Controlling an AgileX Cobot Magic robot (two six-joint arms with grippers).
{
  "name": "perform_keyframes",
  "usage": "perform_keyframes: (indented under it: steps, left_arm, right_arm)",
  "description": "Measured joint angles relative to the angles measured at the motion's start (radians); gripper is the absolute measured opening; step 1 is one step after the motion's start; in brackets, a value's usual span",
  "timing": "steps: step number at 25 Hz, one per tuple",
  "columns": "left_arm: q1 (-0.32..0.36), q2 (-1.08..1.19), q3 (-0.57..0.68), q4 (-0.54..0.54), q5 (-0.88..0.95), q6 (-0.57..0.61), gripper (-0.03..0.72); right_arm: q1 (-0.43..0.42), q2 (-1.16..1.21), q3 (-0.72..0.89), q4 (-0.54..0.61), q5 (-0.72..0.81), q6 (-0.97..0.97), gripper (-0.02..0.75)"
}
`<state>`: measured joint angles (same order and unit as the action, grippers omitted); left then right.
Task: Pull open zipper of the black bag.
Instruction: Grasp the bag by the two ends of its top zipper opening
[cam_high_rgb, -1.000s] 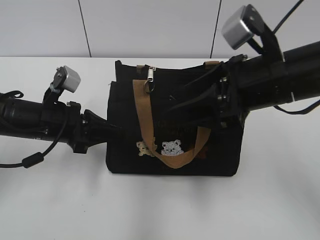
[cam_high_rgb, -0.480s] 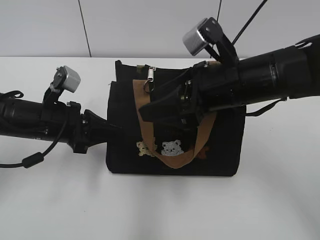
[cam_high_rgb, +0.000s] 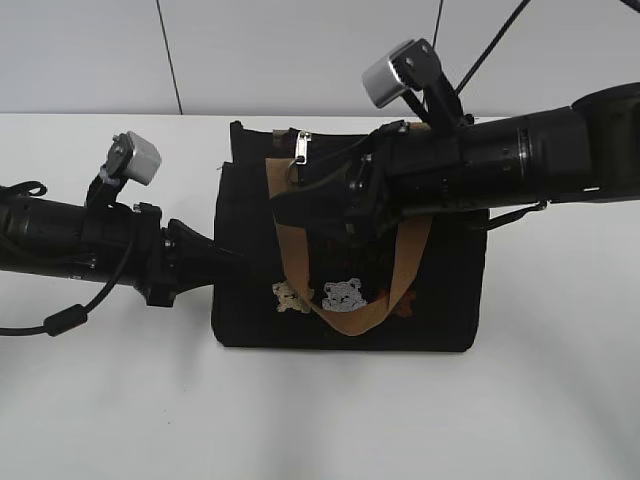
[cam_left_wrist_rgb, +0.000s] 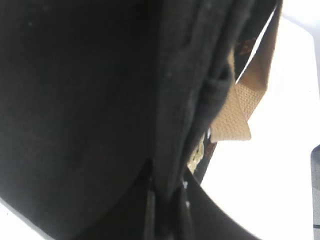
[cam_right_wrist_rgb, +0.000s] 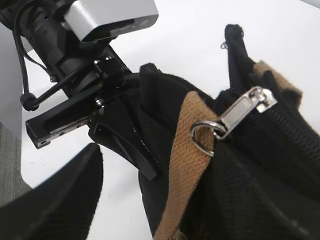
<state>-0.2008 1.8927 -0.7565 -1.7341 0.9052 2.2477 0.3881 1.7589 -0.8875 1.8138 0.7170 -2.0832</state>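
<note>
One gap decides it for us: the pull (cam_high_rgb: 302, 147) sits at the bag's (cam_high_rgb: 440, 310) top-left end, just beyond our spread right gripper (cam_high_rgb: 290, 200), while the left gripper (cam_high_rgb: 222, 262) pinches the bag's side.

Bag (cam_high_rgb: 440, 310) on table (cam_high_rgb: 120, 400), zipper (cam_high_rgb: 301, 150) at its top left

You have a plain white worktop (cam_high_rgb: 330, 410) spanning the whole scene, smooth and matte. Behind the worktop's far edge stands a pale grey panelled wall (cam_high_rgb: 300, 50), split by thin dark vertical seams. Soft shadows lie on the worktop's near part.
</note>
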Motion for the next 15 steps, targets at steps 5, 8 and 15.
perform_keyframes:
  steps: [5, 8, 15]
  left_arm:
    - [0.0, 0.0, 0.0, 0.0, -0.002, 0.0, 0.029]
    - [0.0, 0.0, 0.0, 0.0, -0.003, 0.0, 0.029]
    - [0.0, 0.0, 0.0, 0.0, -0.003, 0.0, 0.029]
  right_arm:
    - [0.0, 0.017, -0.001, 0.01, 0.002, -0.008, 0.522]
    - [0.0, 0.019, -0.001, 0.012, 0.003, -0.009, 0.522]
    - [0.001, 0.02, -0.002, 0.01, -0.002, -0.011, 0.522]
